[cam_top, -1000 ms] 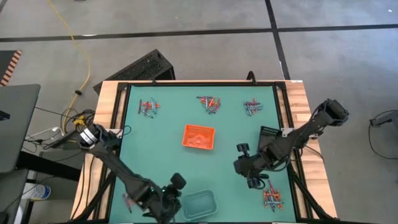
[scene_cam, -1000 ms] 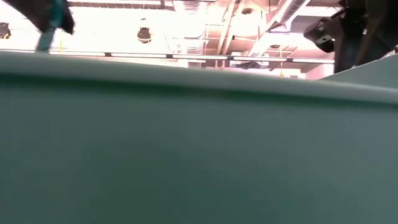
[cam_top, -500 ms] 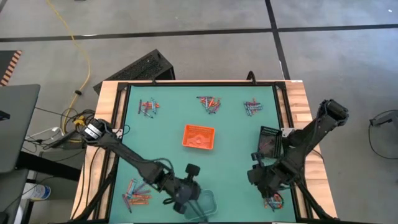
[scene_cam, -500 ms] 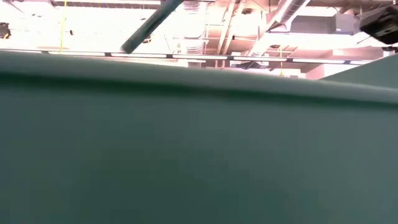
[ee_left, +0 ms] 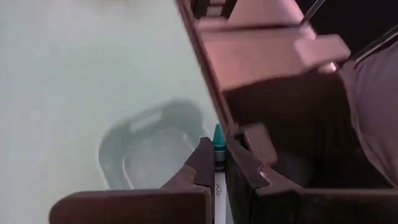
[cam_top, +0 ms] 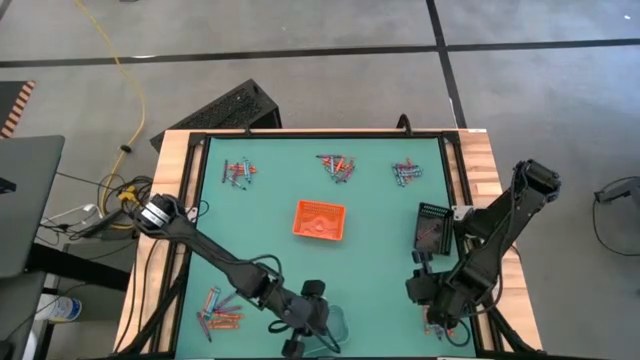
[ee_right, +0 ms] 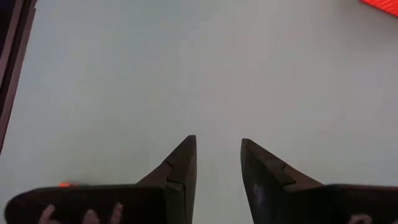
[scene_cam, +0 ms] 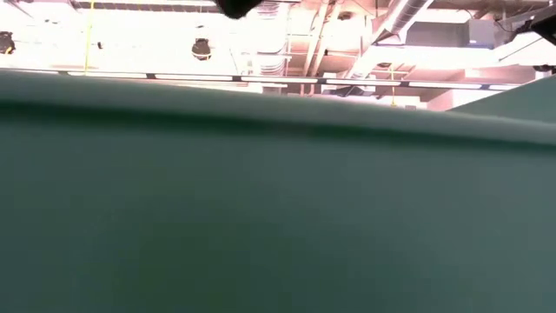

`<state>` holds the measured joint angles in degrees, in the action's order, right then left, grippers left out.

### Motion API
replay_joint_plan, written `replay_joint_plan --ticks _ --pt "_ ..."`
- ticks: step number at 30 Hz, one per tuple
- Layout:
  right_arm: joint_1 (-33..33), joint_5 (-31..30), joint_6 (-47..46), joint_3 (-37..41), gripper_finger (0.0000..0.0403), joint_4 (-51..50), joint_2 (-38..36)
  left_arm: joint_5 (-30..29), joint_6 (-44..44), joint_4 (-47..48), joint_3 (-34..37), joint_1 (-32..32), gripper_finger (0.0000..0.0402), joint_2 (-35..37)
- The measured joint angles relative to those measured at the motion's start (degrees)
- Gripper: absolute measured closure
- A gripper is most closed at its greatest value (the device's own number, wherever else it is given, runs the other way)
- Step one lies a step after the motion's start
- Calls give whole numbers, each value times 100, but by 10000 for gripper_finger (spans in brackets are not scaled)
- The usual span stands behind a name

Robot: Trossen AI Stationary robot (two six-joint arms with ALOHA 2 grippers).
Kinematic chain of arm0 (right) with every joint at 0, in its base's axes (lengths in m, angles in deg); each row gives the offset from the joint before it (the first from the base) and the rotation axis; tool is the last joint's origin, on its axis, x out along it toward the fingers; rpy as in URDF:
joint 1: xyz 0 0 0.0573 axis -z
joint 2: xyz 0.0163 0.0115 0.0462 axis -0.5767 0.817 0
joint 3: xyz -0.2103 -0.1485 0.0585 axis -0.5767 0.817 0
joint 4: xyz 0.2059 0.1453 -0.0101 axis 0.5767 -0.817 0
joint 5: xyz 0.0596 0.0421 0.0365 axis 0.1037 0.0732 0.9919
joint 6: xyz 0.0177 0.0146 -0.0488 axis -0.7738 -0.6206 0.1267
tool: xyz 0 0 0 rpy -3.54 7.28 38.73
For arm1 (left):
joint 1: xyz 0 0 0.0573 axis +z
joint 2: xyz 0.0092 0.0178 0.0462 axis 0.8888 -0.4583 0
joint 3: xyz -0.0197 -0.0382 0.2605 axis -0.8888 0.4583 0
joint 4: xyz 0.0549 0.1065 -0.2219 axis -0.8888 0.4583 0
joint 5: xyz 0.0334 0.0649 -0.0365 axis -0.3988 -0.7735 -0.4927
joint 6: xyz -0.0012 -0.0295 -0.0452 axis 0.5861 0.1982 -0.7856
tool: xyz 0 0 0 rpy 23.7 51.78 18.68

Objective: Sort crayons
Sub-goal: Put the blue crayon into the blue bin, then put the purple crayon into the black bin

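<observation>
Overhead, you see a green table (cam_top: 380, 260) with two dark arms reaching toward its near edge. An orange tray (cam_top: 320, 220) sits mid-table, a black tray (cam_top: 432, 228) at the right, and a clear tray (ee_left: 146, 149) near the front edge. Loose piles of crayons (cam_top: 338, 166) lie along the far side and at both near corners.

Your left gripper (ee_left: 214, 167) hangs just above the clear tray, jaws clamped on a single teal crayon (ee_left: 218, 144). Its long axis runs straight out along the fingers, tip pointing forward past them toward the table's front rim. Only that tip protrudes, so releasing at this angle could send it over the rim rather than into the tray.

Your right gripper (ee_right: 217, 160) hovers by the near-right pile, jaws apart and empty; lowering blindly could scatter those crayons.
</observation>
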<state>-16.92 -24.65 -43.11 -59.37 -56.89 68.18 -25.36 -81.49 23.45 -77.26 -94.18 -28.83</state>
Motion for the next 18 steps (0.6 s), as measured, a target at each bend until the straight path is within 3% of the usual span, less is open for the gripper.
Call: replay_joint_plan --ticks 9,18 --pt "-89 288 -721 0 284 -191 -2 337 -426 78 -7 129 356 -412" --pt "-222 876 -3066 10 284 -1271 -2 231 -321 100 -22 147 298 -412"
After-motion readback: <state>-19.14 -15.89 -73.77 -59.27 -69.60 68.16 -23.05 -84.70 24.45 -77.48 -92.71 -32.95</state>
